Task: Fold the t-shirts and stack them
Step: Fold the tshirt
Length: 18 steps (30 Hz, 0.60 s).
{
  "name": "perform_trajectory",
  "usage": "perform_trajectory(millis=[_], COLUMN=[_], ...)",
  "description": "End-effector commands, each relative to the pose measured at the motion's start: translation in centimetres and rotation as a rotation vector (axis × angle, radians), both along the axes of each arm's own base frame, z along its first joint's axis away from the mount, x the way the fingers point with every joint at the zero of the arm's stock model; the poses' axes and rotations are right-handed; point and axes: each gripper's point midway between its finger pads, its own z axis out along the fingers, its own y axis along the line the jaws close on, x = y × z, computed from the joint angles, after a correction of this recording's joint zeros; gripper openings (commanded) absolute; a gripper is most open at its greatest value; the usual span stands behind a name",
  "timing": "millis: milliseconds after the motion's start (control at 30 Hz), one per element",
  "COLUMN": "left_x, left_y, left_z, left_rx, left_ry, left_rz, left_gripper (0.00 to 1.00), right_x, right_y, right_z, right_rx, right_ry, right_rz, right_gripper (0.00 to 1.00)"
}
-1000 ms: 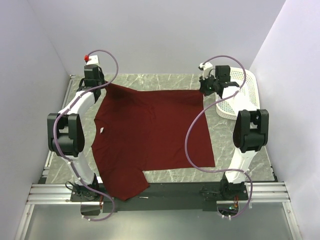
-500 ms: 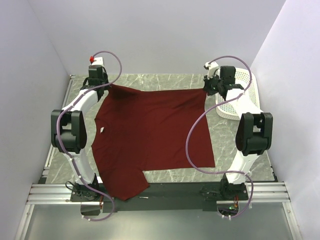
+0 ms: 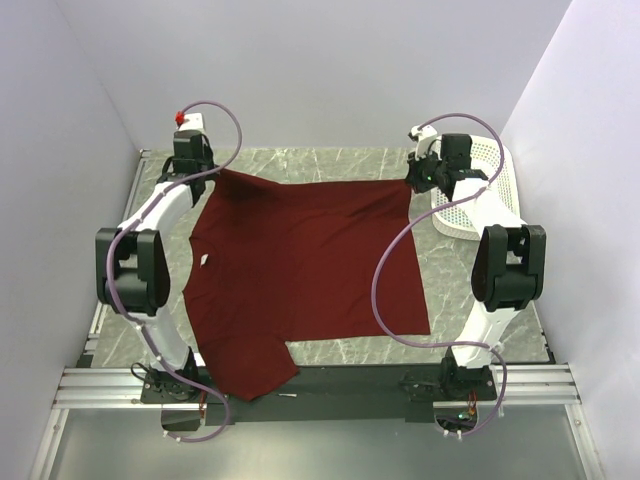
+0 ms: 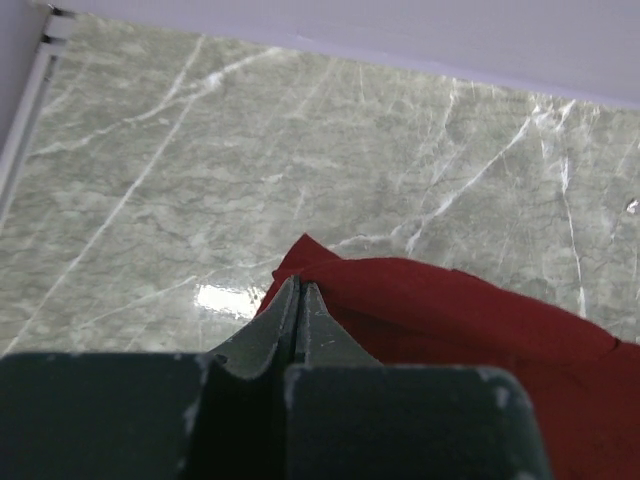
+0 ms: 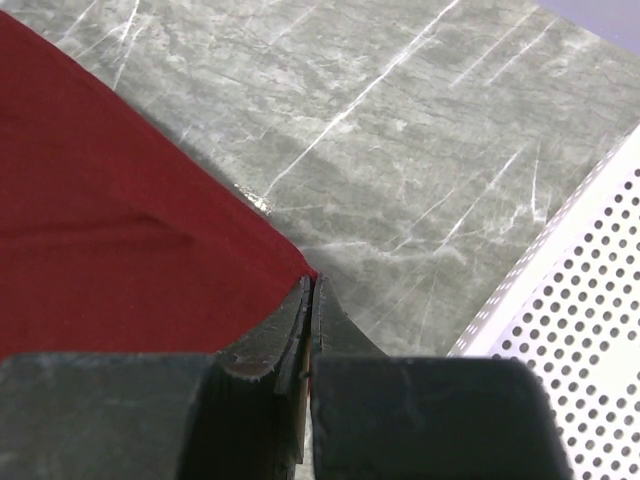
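Two pincers, both closed tight. The left pincer [image 4: 300, 287] pinches the far left corner of the single maroon t-shirt [image 3: 300, 270], and the right pincer [image 5: 310, 285] pinches its far right corner. The shirt lies spread across the middle of the marble desk [image 3: 330, 160], one sleeve reaching the near edge. Only the top view shows its white tag [image 3: 204, 261]. The right wrist view shows up close the perforated wall of the one white basket [image 5: 580, 330] at far right.
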Motion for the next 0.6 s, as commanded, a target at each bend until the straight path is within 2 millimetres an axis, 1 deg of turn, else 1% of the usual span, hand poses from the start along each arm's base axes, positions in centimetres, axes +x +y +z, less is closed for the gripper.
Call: perform_trajectory(millis=[0,33,367,567], left_x=[-0.5,-0.5,-1.5,-2.6], left_y=[0.6,0.6,0.3,0.3], left_z=[4.6,4.7,4.2,5.1], left_rx=[0.022,0.022,-0.005,-0.018], left_ry=[-0.124,-0.128,-0.112,-0.133], left_rz=[0.026,0.026,0.018,0.024], left_gripper=[0.0,0.0,0.0,0.0], right_x=[0.8,0.9,1.2,1.3], right_y=[0.1,0.2,0.3,0.2], right_z=[2.2,2.4,2.0,1.8], right_rx=[0.024,0.027,0.039,0.037], right_ry=[-0.057,-0.06,-0.044,-0.043], right_rz=[0.008,0.01,0.008,0.002], right_gripper=[0.0,0.0,0.0,0.0])
